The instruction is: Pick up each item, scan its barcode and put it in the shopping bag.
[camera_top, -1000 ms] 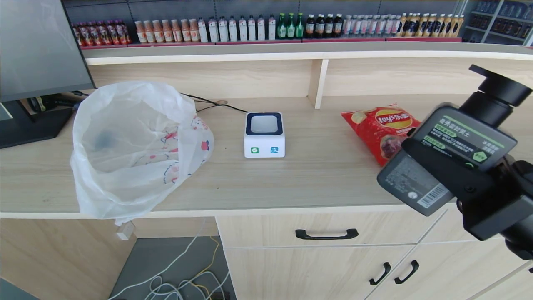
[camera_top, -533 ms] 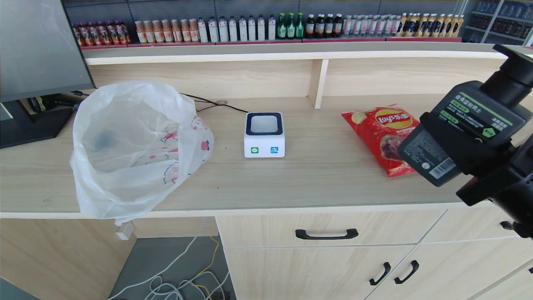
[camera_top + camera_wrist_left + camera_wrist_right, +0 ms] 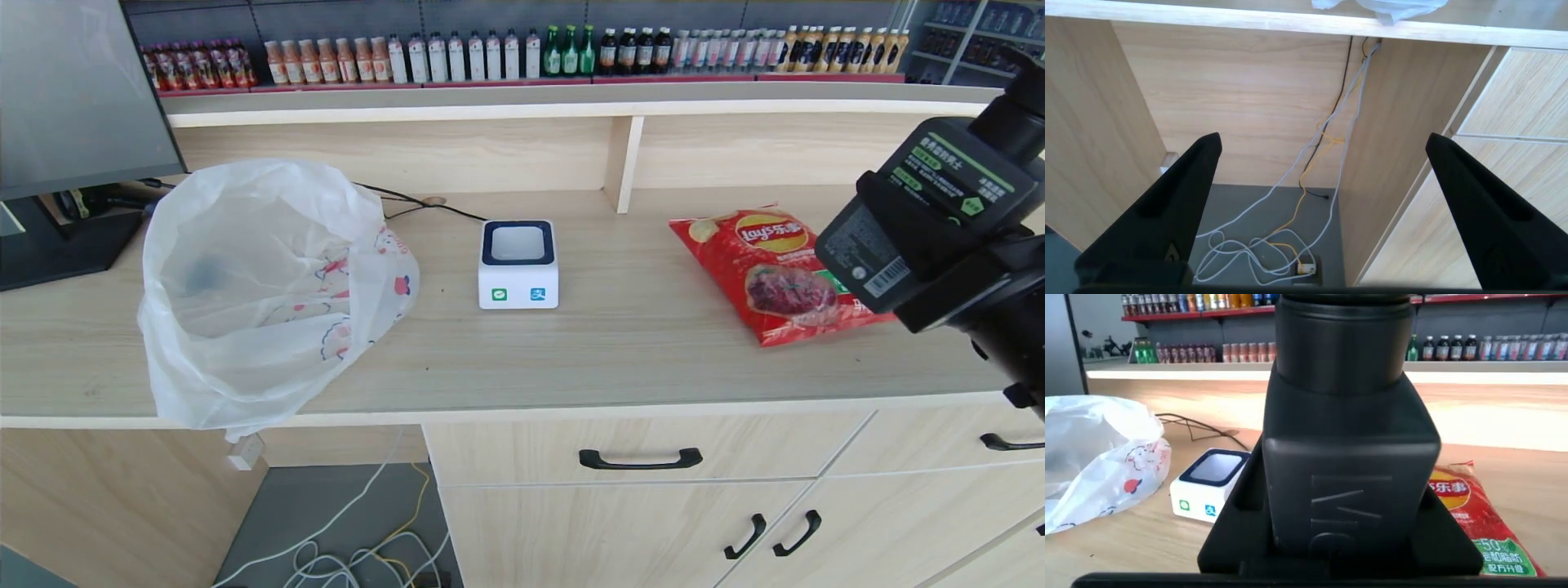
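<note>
Dark grey plastic bottle (image 3: 922, 216) with a black pump top sits clamped in the right gripper (image 3: 947, 253), whose fingers close on its flat sides. It is held tilted in the air, well to the right of the white scanner (image 3: 519, 264), its barcode label turned toward the scanner's side. A red chip bag (image 3: 771, 273) lies flat on the wooden counter (image 3: 620, 351) between scanner and bottle. The white shopping bag (image 3: 261, 286) stands with its mouth wide, just left of the scanner. The left gripper (image 3: 1321, 163) hangs lower than the scanner, in front of the counter edge, fingers spread wide and holding nothing, above loose cables (image 3: 1290, 237).
</note>
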`<state>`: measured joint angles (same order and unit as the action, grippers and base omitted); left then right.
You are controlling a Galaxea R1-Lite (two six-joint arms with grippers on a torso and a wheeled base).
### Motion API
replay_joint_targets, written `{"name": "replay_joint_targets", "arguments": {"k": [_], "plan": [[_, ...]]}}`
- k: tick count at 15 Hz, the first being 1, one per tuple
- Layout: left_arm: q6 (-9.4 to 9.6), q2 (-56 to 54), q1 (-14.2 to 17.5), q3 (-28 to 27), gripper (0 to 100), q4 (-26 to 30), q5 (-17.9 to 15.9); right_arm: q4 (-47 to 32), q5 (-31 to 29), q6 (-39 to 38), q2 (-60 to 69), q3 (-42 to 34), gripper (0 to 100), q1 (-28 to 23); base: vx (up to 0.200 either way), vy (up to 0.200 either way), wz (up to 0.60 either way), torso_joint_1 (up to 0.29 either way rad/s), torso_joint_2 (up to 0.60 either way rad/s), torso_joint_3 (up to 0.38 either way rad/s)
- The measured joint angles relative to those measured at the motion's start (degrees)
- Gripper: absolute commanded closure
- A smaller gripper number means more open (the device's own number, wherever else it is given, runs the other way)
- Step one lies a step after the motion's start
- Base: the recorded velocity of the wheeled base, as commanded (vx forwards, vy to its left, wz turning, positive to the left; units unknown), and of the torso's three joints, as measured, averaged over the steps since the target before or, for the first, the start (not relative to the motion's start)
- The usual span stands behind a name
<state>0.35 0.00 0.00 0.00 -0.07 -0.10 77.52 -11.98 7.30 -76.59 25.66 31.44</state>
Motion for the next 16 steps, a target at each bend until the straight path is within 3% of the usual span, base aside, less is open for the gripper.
{"name": "replay_joint_targets", "arguments": {"k": [6, 16], "plan": [[-0.06, 0.0, 0.0, 0.0, 0, 0.0, 0.0, 3.5, 0.0, 1.2, -6.7, 3.8, 100, -3.2, 0.0, 0.0, 0.0, 0.0, 0.0, 0.0], [-0.09, 0.0, 0.0, 0.0, 0, 0.0, 0.0, 4.8, 1.2, 0.8, -11.0, 4.0, 100, -5.4, 0.0, 0.2, 0.0, 0.002, 0.0, 0.001]]}}
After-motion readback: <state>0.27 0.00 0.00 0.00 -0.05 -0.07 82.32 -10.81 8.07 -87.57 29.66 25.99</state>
